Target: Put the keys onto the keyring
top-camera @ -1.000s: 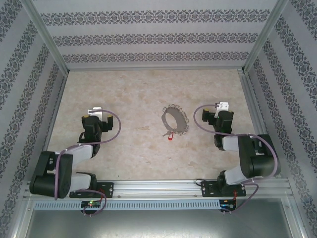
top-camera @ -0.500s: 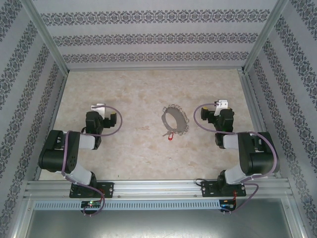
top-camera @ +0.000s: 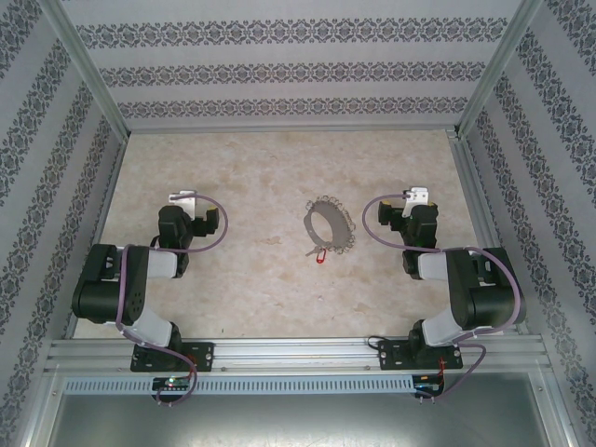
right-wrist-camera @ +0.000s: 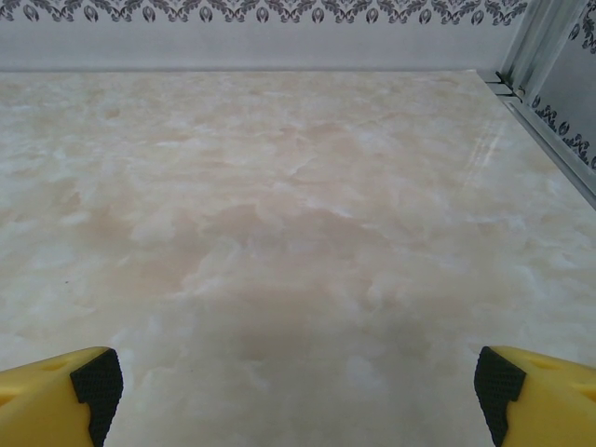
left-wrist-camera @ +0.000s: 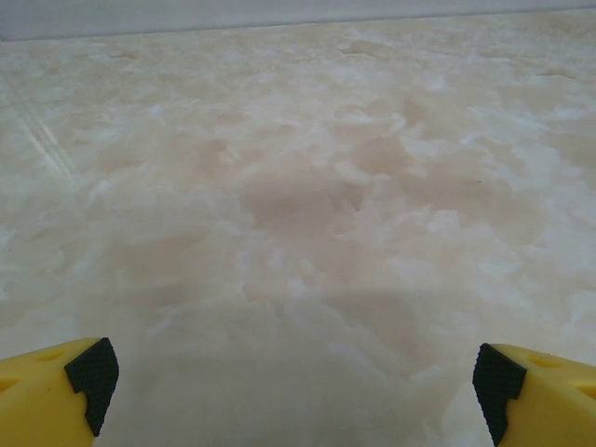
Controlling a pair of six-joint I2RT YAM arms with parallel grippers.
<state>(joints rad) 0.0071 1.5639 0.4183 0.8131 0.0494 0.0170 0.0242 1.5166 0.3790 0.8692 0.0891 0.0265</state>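
We are looking down on the marbled beige table (top-camera: 251, 298), where the keyring (top-camera: 328, 226) is lying flat near the middle, a thin grey hoop fringed all round with small silvery pieces. The key (top-camera: 320, 256), tiny and red-headed, is lying at the ring's near edge (we cannot tell whether it is touching the hoop or only resting beside it). The left gripper (top-camera: 182, 199) is sitting well to the left of the ring and the right gripper (top-camera: 416, 197) well to its right, the 2 standing roughly level with it and pointing toward the far wall (top-camera: 279, 70). In both wrist views we are seeing yellow fingers (left-wrist-camera: 37, 391) with black pads (left-wrist-camera: 93, 371) spread to the lower corners, bare tabletop showing between them, so both pairs of jaws are standing wide apart and gripping nothing
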